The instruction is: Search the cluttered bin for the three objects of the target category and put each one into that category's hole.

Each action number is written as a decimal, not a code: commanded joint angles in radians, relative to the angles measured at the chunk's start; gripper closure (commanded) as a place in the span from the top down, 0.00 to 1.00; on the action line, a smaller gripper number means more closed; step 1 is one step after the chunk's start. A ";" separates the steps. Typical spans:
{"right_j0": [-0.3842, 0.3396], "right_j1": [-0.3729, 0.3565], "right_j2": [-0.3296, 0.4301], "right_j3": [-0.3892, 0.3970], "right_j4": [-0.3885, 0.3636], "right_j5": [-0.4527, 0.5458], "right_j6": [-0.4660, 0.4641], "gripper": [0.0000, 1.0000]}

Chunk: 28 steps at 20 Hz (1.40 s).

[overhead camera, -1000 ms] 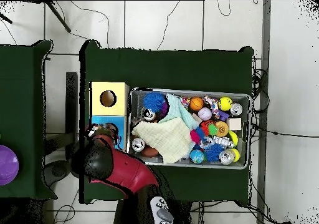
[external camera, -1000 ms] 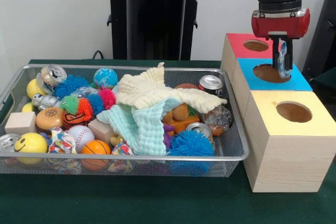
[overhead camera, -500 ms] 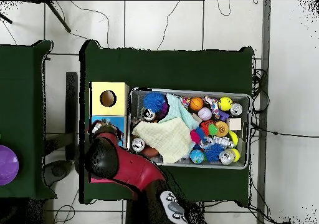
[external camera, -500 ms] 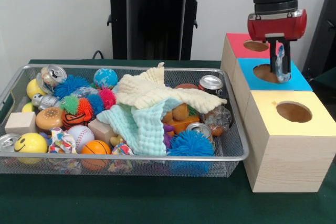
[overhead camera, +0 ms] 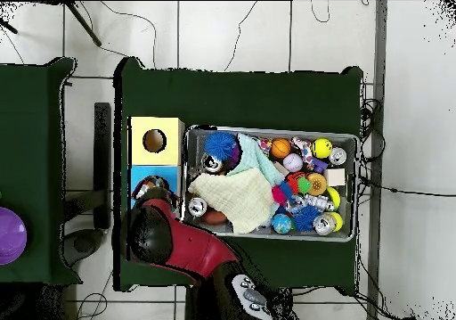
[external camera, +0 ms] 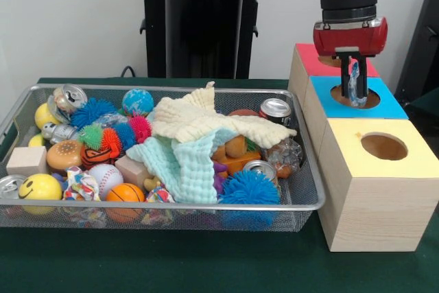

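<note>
My gripper hangs right over the round hole of the blue-topped box. It is shut on a small clear, bluish crumpled piece that hangs upright between the fingers, its lower end at the hole's rim. In the overhead view the red arm covers the gripper and most of the blue box. The wire bin holds several balls, spiky toys, cans, wooden blocks and another clear crumpled item, partly under a cream cloth and a mint cloth.
A red-topped box stands behind the blue one and a yellow-topped box with its own hole in front. The three boxes line the bin's right side. A black pedestal rises behind the bin.
The gripper has moved left with the clear piece, from the blue hole's right edge to above its middle. In the overhead view the arm swung toward the bin.
</note>
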 commanded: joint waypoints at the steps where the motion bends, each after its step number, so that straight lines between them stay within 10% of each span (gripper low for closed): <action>1: 0.045 0.036 0.007 0.019 0.022 -0.036 0.282 0.00; 6: 0.157 0.069 -0.081 -0.043 0.101 -0.038 0.266 0.00; 28: 0.028 0.111 0.016 -0.042 -0.009 -0.077 0.283 0.00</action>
